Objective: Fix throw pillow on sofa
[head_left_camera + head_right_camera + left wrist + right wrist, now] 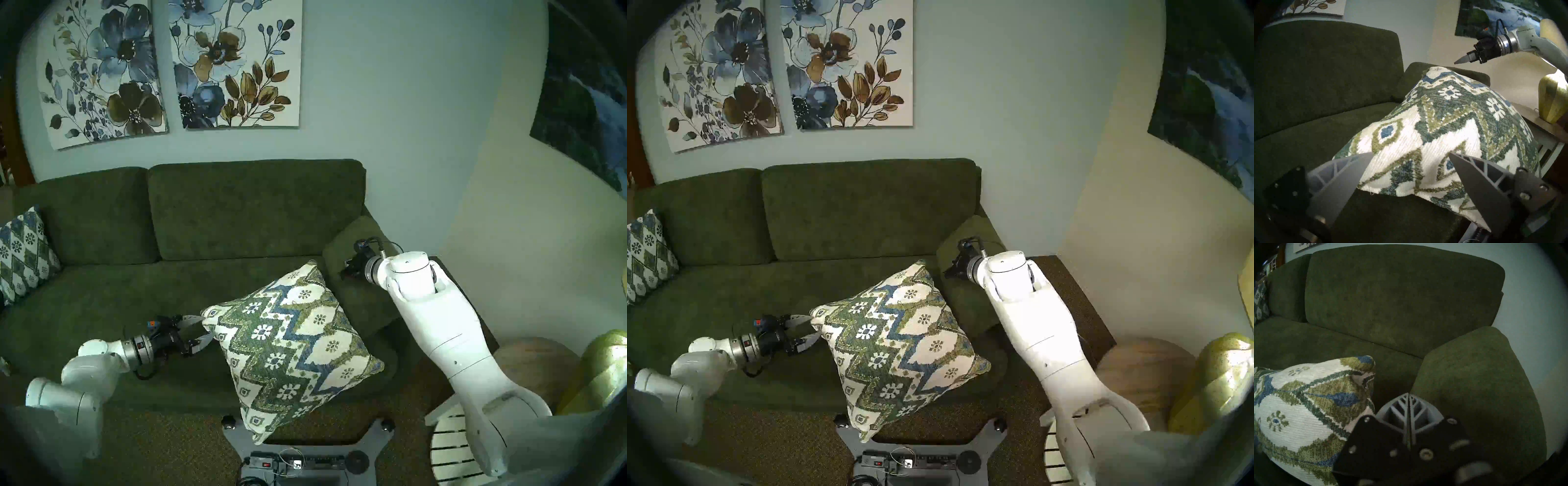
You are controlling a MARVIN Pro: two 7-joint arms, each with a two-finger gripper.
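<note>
The throw pillow (288, 349) (898, 349), cream with green and blue zigzags, lies tilted on the right half of the dark green sofa (237, 210). Its lower corner hangs over the seat's front edge. My left gripper (206, 328) (1410, 153) is open, and its two fingers straddle the pillow's left corner (1407, 169). My right gripper (346, 271) (1408, 396) is shut on nothing. It hovers over the padded armrest (1483, 378), just right of the pillow's top corner (1362, 365).
A second patterned cushion (23, 251) leans at the sofa's left end. A dark side table (1068, 305) with a yellow-green lamp (604, 373) stands to the right of the armrest. A white slatted piece (451, 451) and my base (298, 461) sit in front.
</note>
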